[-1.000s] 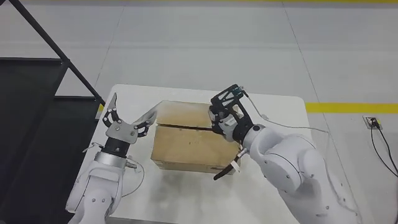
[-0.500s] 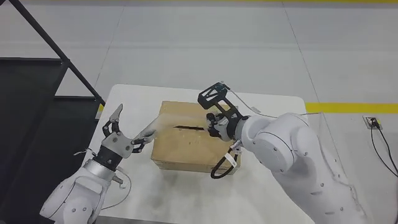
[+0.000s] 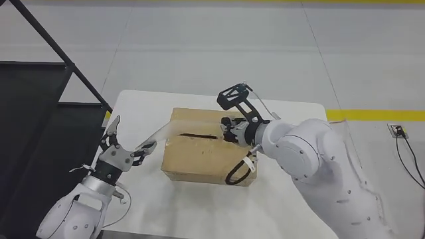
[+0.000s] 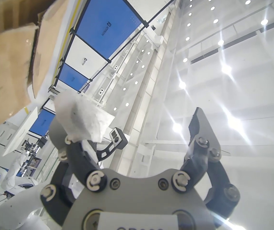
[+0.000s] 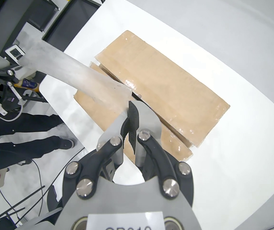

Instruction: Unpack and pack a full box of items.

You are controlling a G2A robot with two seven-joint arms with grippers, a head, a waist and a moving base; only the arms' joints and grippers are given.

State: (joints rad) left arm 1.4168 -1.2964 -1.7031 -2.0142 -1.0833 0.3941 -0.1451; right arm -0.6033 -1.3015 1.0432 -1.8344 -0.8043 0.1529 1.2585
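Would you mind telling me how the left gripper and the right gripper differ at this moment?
The left gripper is wide open; the right gripper is shut. The left gripper sits off the end of the box, while the right gripper is over its top seam. The tape clings to one finger of the left gripper, whereas the right gripper's tips sit at the strip's other end. Both meet the same strip.

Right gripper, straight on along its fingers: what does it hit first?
Probably the peeled tape strip: its end lies right at the tips of the shut right gripper. The cardboard box top seam is just beyond. Depth is unclear, so it may already touch the tape.
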